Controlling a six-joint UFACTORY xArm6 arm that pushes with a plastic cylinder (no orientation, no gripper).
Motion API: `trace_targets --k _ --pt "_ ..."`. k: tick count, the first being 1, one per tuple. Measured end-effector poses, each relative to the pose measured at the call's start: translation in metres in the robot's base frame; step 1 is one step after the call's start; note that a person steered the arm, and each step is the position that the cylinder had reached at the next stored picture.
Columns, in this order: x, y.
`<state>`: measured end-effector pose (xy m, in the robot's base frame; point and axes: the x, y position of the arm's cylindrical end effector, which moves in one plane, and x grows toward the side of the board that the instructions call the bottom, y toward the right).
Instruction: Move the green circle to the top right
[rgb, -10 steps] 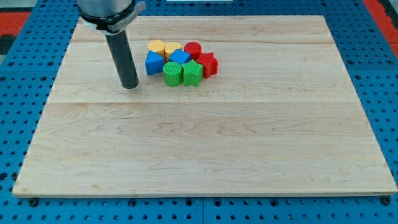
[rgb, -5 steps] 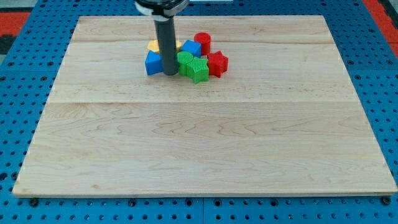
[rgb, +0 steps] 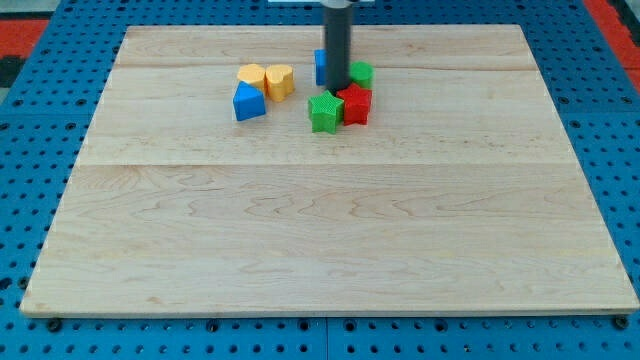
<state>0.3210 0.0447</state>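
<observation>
Green circle (rgb: 361, 72) is sitting in the upper middle of the frame, peeking out just right of the dark rod, whose tip (rgb: 337, 91) is touching or nearly touching its left side. No claw is fitted, so nothing is being held. The circle is lying right of the tip, so a push rightward and upward looks needed. A red block and a green star (rgb: 325, 112) are crowding below; a blue block (rgb: 320, 66) is hiding behind the rod. Farther left are lying yellow blocks (rgb: 266, 79) and a blue triangle (rgb: 249, 102).
</observation>
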Motion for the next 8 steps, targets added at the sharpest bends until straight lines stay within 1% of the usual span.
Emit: trace_targets --k 1,2,3,4,5,6,8 --pt "-0.006 0.028" --pt "-0.016 0.074" --pt "-0.037 0.079" --pt "-0.059 0.066" --pt "-0.083 0.104" --pt "-0.083 0.096" --pt "-0.088 0.063"
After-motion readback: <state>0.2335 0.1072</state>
